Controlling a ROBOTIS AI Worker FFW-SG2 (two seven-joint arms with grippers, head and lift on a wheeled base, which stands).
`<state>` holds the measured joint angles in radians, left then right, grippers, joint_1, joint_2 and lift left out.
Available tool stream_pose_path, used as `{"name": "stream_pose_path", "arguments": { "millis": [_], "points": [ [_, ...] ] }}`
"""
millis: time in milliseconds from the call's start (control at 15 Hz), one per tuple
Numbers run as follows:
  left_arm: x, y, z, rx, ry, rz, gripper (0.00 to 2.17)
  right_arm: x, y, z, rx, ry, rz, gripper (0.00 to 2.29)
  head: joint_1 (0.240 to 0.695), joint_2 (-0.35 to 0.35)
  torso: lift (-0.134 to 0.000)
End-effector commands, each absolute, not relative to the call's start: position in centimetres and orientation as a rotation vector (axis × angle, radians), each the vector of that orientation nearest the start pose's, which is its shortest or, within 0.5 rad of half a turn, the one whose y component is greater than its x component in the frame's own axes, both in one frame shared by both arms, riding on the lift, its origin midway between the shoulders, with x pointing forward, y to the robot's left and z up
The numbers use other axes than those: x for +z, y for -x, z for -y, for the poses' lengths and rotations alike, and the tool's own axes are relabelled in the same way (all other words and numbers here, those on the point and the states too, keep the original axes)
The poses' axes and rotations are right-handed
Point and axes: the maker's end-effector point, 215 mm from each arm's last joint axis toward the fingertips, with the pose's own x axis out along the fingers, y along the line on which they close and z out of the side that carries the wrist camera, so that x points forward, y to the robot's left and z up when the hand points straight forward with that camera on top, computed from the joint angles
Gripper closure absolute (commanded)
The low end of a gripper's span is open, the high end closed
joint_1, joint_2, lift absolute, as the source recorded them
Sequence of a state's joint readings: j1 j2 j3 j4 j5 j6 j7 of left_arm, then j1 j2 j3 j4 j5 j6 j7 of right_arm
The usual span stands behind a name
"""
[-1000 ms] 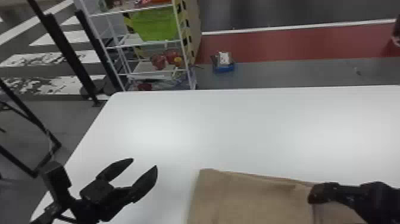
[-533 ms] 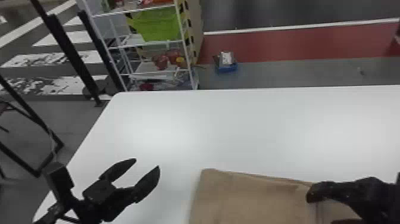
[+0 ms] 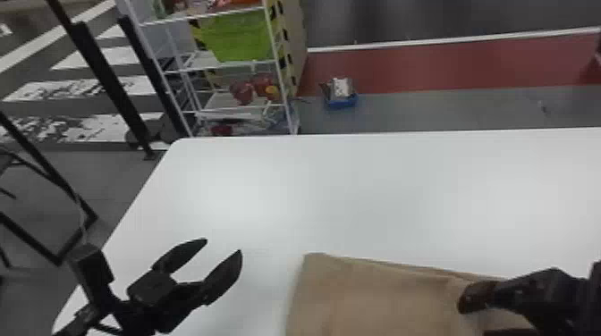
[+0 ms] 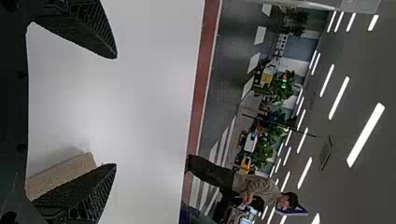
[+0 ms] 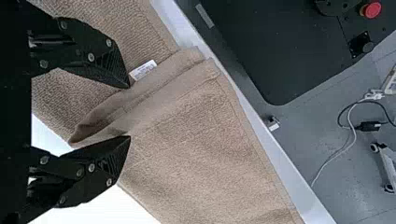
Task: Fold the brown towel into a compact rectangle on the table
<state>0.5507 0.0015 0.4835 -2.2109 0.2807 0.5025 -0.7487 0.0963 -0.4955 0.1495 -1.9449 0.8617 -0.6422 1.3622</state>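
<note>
Towel [image 3: 375,295] lies on the tabletop [image 3: 357,192] at 5 o'clock in the head view, partly doubled, with a raised edge [image 5: 154,91] of stacked layers beside its label [image 5: 143,70]. Right end effector [image 5: 129,112], at the towel's 3 o'clock side, is spread, one finger to each side of that edge; contact cannot be confirmed. Left end effector [image 3: 223,246], at 7 o'clock, is spread and empty, apart from the fabric.

Step in hand is judged to be taking up the raised edge. Centre it between the fingers and confirm every layer is included before closing; a shallow grip may catch only the top ply. Lift just enough to clear, draw toward 9 o'clock, and keep the sides parallel. If the fabric drags, hold its 9 o'clock end down with the left end effector. Lower flat, then release.
</note>
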Motion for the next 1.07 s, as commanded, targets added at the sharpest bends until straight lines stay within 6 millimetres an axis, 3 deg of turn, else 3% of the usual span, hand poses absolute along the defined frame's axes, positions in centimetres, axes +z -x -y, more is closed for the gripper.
{"name": "stream_pose_path", "arguments": {
  "millis": [0,133,333,400,667,867,1000],
  "points": [
    [-36.2,-37.6,-30.0,-0.368,0.226,-0.292,0.05,-42.8,-35.2,14.2,1.624,1.724,-0.089,0.69,0.695,0.237,-0.134],
    [-36.3,-37.6,-29.9,-0.369,0.227,-0.293,0.05,-42.4,-35.1,13.9,1.615,1.701,-0.089,1.06,0.695,0.246,-0.134],
    [-36.5,-37.6,-29.9,-0.370,0.232,-0.296,0.05,-42.2,-35.3,13.8,1.605,1.676,-0.094,1.18,0.695,0.251,-0.134],
    [-36.5,-37.6,-29.9,-0.370,0.232,-0.296,0.05,-41.8,-35.5,13.6,1.597,1.656,-0.089,1.33,0.695,0.251,-0.134],
    [-36.5,-37.7,-29.9,-0.370,0.231,-0.294,0.05,-40.3,-36.2,12.8,1.557,1.595,-0.080,1.42,0.695,0.256,-0.134],
    [-36.5,-37.9,-30.0,-0.367,0.231,-0.293,0.05,-35.7,-37.2,13.5,1.459,1.551,-0.041,1.42,0.695,0.259,-0.134],
    [-36.6,-38.2,-30.0,-0.368,0.235,-0.292,0.05,-36.4,-36.4,15.1,1.456,1.546,-0.080,1.42,0.695,0.251,-0.134]
  ]
}}
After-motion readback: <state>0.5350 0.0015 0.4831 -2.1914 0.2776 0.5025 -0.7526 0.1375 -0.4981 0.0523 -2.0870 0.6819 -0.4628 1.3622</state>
